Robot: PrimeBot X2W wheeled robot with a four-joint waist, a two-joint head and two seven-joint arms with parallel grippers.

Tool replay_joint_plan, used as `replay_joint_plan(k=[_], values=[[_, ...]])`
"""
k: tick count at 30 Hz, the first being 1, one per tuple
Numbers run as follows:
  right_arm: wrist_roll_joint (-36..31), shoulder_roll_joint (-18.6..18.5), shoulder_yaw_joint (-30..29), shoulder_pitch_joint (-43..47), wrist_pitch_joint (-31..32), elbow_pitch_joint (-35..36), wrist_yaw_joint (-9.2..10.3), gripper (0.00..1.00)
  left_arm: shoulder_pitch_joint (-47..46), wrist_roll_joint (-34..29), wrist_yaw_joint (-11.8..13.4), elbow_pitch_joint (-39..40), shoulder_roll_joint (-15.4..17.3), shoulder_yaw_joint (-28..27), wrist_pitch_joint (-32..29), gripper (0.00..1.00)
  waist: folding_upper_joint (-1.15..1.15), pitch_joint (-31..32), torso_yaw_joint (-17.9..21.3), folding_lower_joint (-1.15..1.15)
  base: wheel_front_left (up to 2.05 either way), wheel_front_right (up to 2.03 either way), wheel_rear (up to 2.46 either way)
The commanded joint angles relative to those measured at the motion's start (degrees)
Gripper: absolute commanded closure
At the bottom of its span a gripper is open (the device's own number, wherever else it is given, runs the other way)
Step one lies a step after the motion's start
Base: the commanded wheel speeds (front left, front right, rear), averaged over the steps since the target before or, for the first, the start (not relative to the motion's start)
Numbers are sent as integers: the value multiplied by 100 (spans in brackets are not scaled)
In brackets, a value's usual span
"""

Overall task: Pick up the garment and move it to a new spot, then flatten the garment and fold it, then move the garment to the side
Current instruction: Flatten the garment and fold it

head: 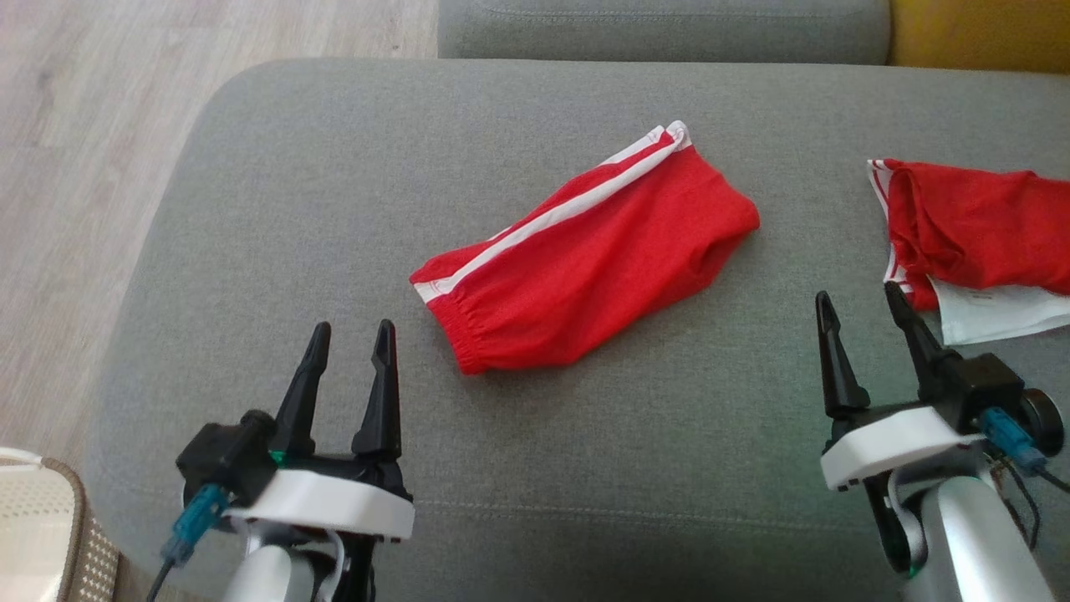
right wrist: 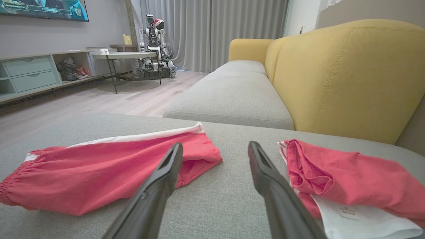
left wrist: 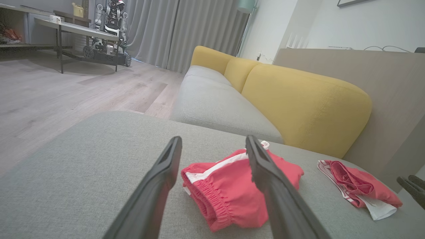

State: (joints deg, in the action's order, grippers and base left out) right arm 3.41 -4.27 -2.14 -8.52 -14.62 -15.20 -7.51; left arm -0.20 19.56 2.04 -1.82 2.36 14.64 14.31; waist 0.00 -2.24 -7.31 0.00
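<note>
The garment (head: 585,259) is a pair of red shorts with a white side stripe, lying slantwise in the middle of the grey cushion (head: 276,209), elastic waistband nearest me. In the left wrist view the garment (left wrist: 229,192) lies just beyond my open left gripper (left wrist: 213,139). My left gripper (head: 353,328) hovers low to the garment's left, nothing between its fingers. My right gripper (head: 858,294) stands open to the garment's right, also holding nothing. In the right wrist view the garment (right wrist: 99,176) spreads to the left of that gripper (right wrist: 215,144).
A second red garment (head: 970,226) with a white panel lies bunched at the cushion's right edge, close to my right fingertips, and appears again (right wrist: 348,179) in the right wrist view. Yellow sofa backrest (right wrist: 348,76) rises behind. Wooden floor (head: 84,150) lies left; a woven basket (head: 42,535) sits lower left.
</note>
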Motion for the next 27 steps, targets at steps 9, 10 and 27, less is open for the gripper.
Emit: replay_joint_plan(k=[9,10,27], values=[[585,82,-44,-419,204,-121,2,0,-380,-88,23,239,52,-62,69,0,0,-235,-144,0,0,0,0],[805,92,-80,-501,300,-174,2,0,-408,-80,32,247,52,-37,69,0,0,-291,-174,0,0,0,0],[3420,97,-1014,-2066,2311,-1428,2,0,-775,89,154,260,52,367,69,0,0,-972,-889,0,0,0,0]])
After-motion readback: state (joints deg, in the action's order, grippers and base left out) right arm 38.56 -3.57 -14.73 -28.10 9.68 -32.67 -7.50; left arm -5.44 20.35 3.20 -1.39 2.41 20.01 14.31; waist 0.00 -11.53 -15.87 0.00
